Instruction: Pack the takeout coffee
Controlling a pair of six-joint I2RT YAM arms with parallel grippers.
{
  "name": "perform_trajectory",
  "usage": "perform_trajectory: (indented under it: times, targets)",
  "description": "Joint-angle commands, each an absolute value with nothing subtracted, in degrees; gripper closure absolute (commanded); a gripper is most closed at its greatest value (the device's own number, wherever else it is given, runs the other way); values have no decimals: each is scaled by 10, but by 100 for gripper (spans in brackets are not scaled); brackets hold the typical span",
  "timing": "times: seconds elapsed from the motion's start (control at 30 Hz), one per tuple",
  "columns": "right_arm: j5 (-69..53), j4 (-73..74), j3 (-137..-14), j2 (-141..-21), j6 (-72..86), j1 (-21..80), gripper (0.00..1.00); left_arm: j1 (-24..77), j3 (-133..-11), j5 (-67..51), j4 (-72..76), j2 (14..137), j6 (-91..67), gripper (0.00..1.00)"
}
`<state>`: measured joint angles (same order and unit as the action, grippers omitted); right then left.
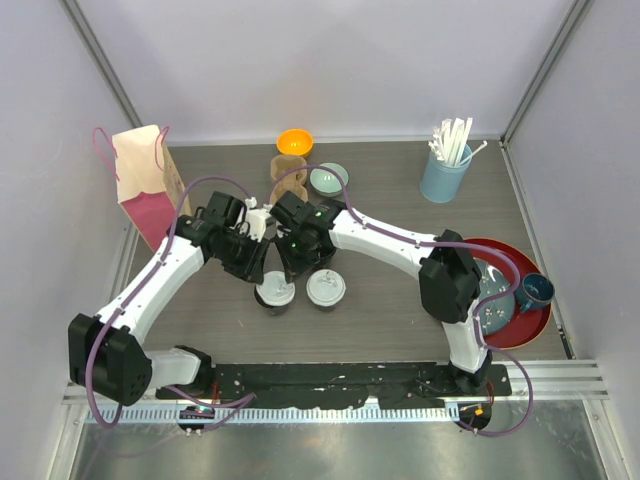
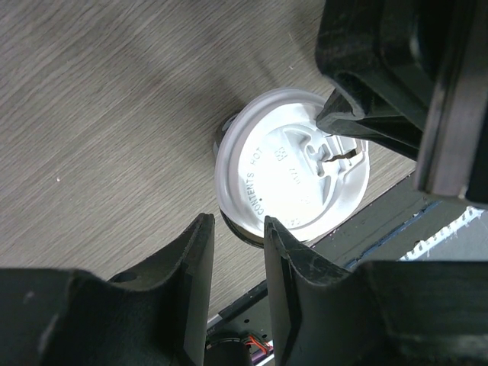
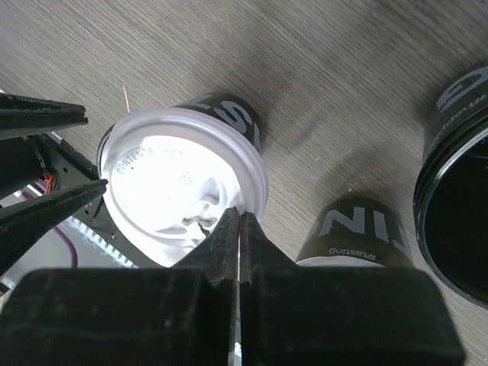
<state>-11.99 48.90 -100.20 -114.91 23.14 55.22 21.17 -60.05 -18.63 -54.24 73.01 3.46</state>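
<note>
Cup (image 1: 275,293) stood on the tabletop (image 1: 400,190) near the arms, its white lid (image 2: 290,164) reading "CONTENTS HOT". A second cup (image 3: 352,229), just right, read "#tasting". Right tool (image 3: 240,219), fingers together, touched the lid's rim. Left tool (image 2: 235,229) gaped empty beside it.

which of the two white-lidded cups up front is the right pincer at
The left cup of the pair: the shut right pincer has its tip at the rim of its lid. The other cup stands free beside it.
</note>
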Motion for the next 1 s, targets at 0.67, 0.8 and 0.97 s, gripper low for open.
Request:
perform_trajectory:
  times: [0.67, 0.8, 0.97]
  targets:
    - [-152, 407, -1048, -1097, 157, 606, 99, 217, -618, -207, -550, 741, 47, 59]
    - [-140, 406, -1052, -1087, 156, 609, 99, 217, -625, -205, -552, 736, 50, 57]
    - [-125, 404, -1052, -1071, 152, 609, 99, 210, -635, -209, -553, 730, 52, 53]
